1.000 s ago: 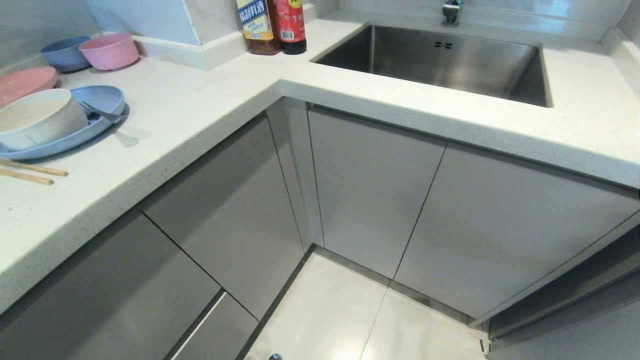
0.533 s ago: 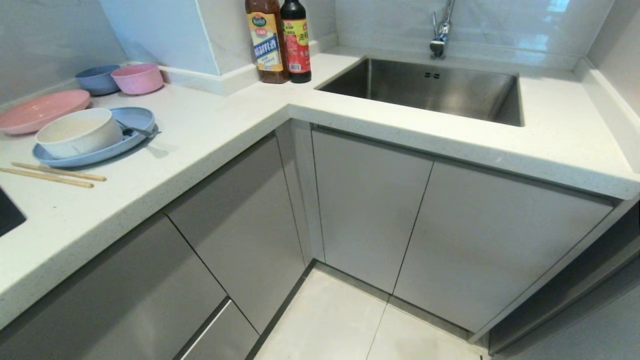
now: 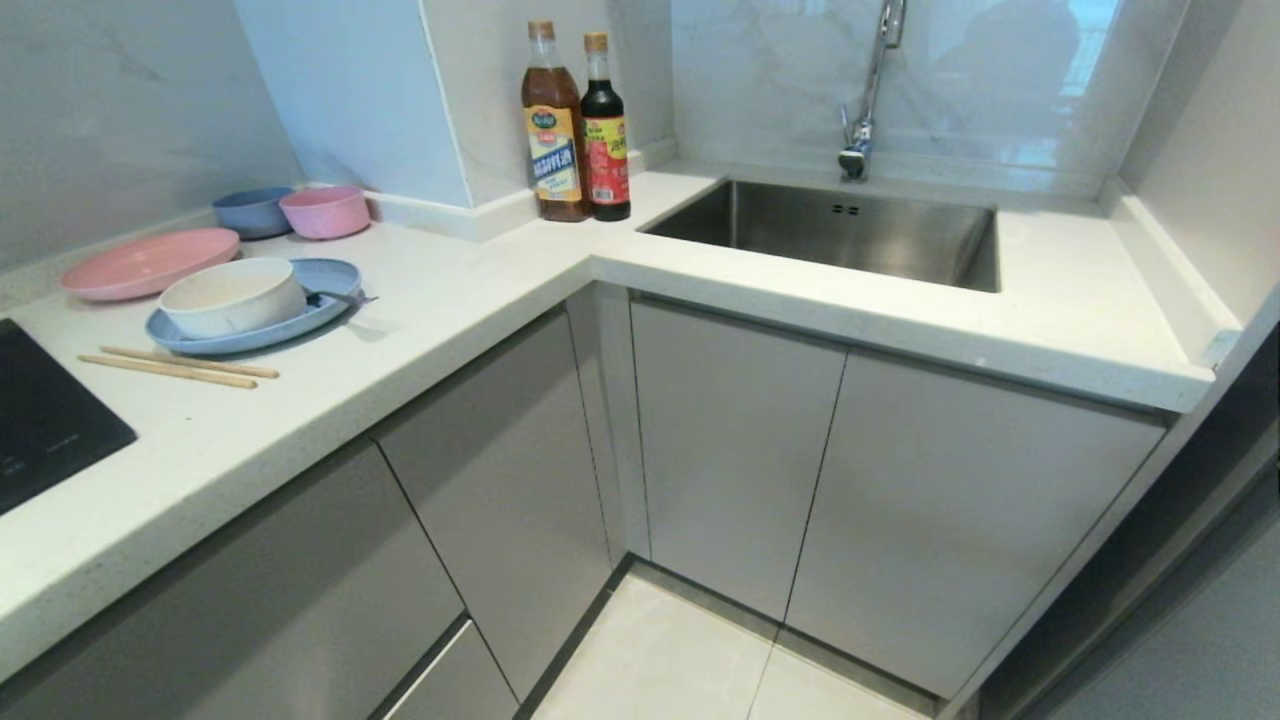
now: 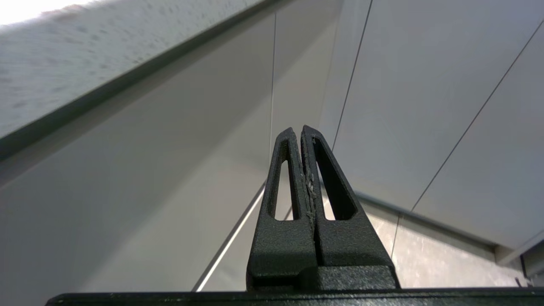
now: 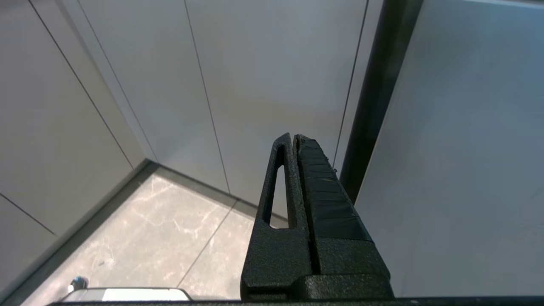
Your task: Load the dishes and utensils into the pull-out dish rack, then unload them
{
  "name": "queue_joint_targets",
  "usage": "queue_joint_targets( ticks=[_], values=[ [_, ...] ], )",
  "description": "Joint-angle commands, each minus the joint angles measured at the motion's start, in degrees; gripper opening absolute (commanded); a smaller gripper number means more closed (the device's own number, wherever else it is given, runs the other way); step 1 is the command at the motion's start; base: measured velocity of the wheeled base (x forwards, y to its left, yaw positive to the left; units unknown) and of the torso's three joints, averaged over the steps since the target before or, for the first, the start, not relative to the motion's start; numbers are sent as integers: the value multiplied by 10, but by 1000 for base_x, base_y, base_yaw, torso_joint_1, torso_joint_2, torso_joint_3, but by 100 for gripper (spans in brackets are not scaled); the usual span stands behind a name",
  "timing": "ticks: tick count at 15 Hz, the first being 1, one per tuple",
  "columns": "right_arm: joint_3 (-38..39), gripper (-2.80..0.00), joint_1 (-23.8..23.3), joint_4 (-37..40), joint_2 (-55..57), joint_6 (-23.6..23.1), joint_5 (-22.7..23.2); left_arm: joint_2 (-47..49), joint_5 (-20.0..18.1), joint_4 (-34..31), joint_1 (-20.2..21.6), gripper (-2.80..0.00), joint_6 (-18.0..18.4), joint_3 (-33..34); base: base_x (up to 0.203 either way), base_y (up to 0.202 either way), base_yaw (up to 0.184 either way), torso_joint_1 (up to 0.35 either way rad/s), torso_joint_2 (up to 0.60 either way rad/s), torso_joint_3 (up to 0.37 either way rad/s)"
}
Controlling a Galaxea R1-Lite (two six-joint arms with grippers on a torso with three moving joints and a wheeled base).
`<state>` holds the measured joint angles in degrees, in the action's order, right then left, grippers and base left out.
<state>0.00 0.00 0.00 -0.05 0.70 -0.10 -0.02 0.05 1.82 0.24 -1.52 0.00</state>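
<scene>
Head view | bowl (image 3: pixel 232 296) on counter | fingers (image 4: pixel 293 170) low by cabinets

L-shaped white counter (image 3: pixel 450 300): blue plate (image 3: pixel 325 275) carrying cream bowl (image 3: pixel 232 297), chopsticks (image 3: pixel 180 366) just in front of it, pink plate (image 3: pixel 150 262), small blue bowl (image 3: pixel 252 211) touching small pink bowl (image 3: pixel 325 211), two bottles (image 3: pixel 575 125) at corner, black cooktop (image 3: pixel 45 420) at left edge

Open stretch of worktop (image 3: pixel 450 300) between the light-blue plate (image 3: pixel 325 272) and the two bottles (image 3: pixel 577 125). Crowded far left: cream bowl (image 3: pixel 232 296) on that plate, chopsticks (image 3: pixel 180 366) just in front, pink plate (image 3: pixel 148 262) and small bowls (image 3: pixel 290 211) behind. Below, closed cabinet fronts (image 3: pixel 740 440) all along; bare floor (image 3: pixel 670 650) before them.
</scene>
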Motion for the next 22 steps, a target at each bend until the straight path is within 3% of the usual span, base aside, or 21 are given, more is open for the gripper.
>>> queue_joint_targets(
  ticks=[1,13,22],
  values=[
    [1,-280,0,0,0,0,0,1,0,1,0,-280,-1,8,0,0,0,4,4,200],
    [1,-280,0,0,0,0,0,1,0,1,0,-280,-3,8,0,0,0,3,1,202],
    [1,-280,0,0,0,0,0,1,0,1,0,-280,-6,8,0,0,0,1,0,23]
  ],
)
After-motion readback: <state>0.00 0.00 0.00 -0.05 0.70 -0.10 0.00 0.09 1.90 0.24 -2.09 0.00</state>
